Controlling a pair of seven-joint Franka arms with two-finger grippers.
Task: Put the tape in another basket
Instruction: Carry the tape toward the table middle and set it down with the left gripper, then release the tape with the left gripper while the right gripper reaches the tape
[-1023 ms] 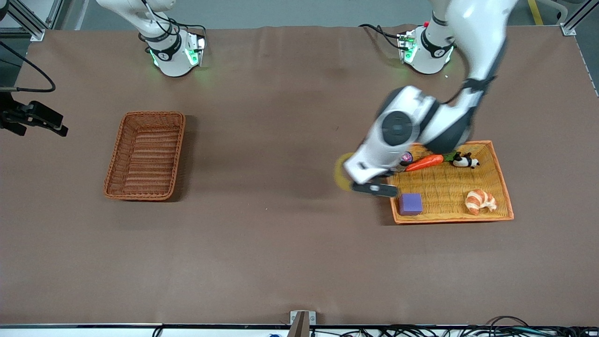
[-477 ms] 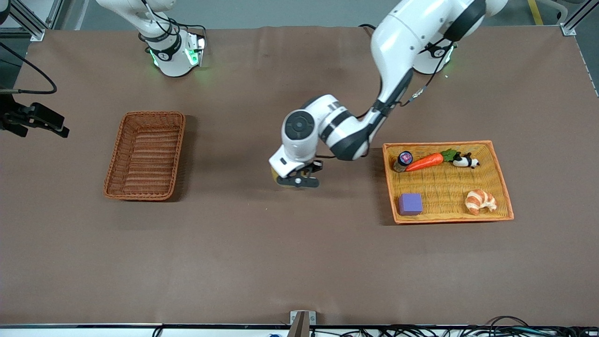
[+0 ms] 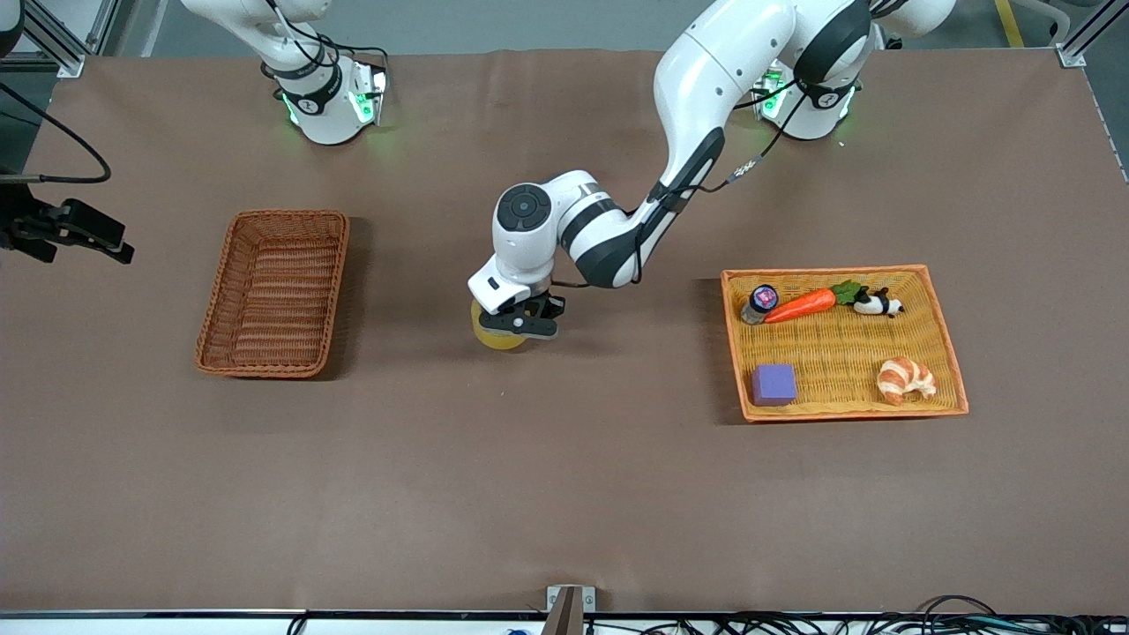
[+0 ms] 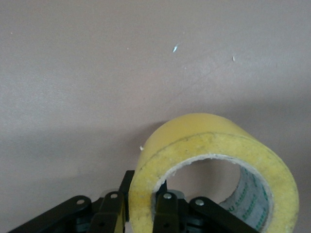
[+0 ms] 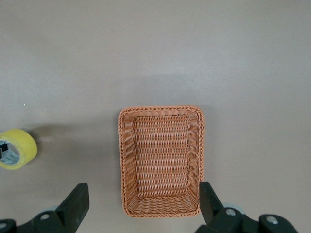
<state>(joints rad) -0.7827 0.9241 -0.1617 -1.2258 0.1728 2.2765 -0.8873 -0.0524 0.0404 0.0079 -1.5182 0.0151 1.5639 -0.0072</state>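
Note:
My left gripper (image 3: 516, 324) is shut on the tape (image 3: 496, 339), a yellowish roll. It holds the tape low over the bare table, about midway between the two baskets. In the left wrist view one finger (image 4: 167, 213) is inside the core hole and the other outside, pinching the wall of the tape (image 4: 214, 141). The reddish-brown wicker basket (image 3: 212, 291) stands empty toward the right arm's end. My right gripper (image 5: 143, 201) is open and empty, high over this basket (image 5: 127, 160). The right wrist view also shows the tape (image 5: 17, 148) off to one side.
The flat orange-yellow tray (image 3: 948, 353) at the left arm's end holds a carrot (image 3: 801, 305), a panda toy (image 3: 876, 303), a croissant (image 3: 904, 379), a purple block (image 3: 773, 384) and a small jar (image 3: 758, 302). A black device (image 3: 75, 231) sticks in at the right arm's end.
My left gripper has carried the tape from beside the orange-yellow tray to mid-table, toward the wicker basket. The right arm has hardly moved.

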